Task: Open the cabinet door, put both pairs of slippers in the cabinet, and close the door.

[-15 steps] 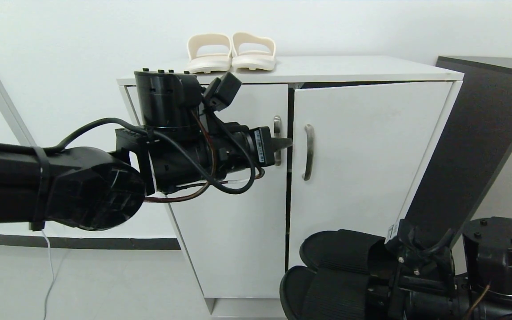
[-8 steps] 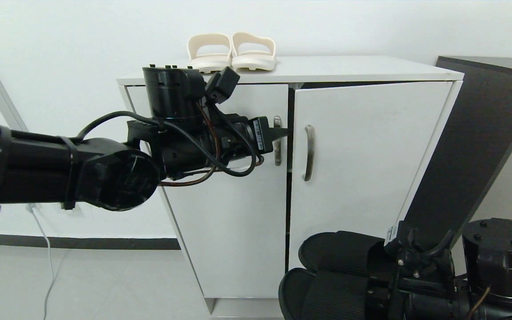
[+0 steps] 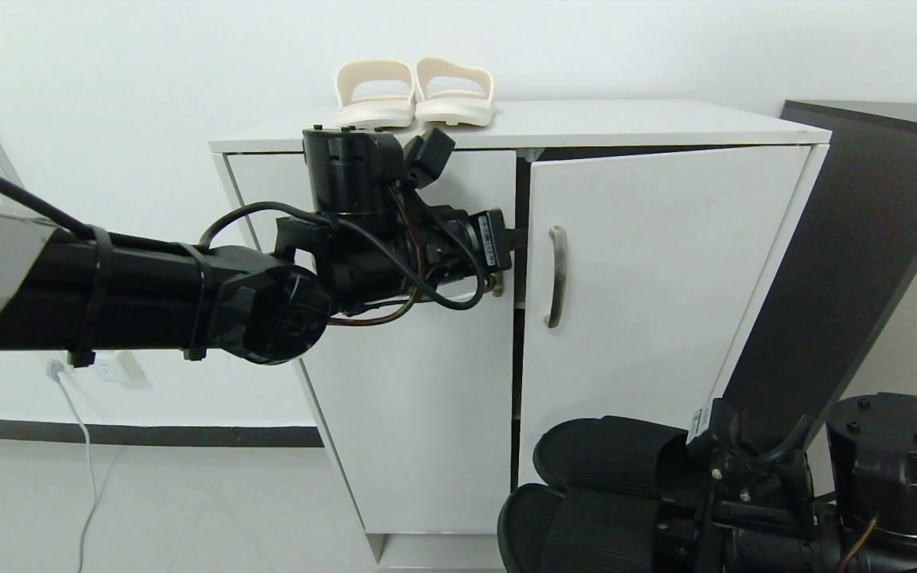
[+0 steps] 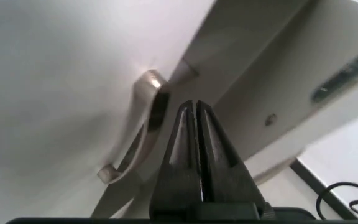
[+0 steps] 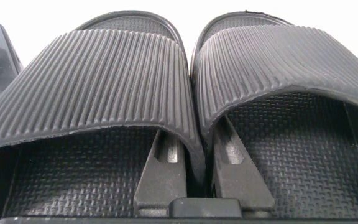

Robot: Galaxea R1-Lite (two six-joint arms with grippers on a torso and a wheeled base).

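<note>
White cabinet [image 3: 419,414] seam: left gripper [image 4: 196,107], fingers together, is held just beside the handle [image 4: 143,121], apparently unhooked; slow outward levering is advised. Black slippers [image 3: 602,477] are clamped in right gripper [image 5: 194,165].

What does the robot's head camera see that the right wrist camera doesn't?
Head view: the white cabinet, white slippers on top of it, and the left pincer, shut, its tip at the gap between the two doors.

Right wrist view: close up, the right pincer with its fingers tucked under the ribbed straps, pinching the slippers' inner sides together.

Both: the black slippers, side by side in the right pincer.
</note>
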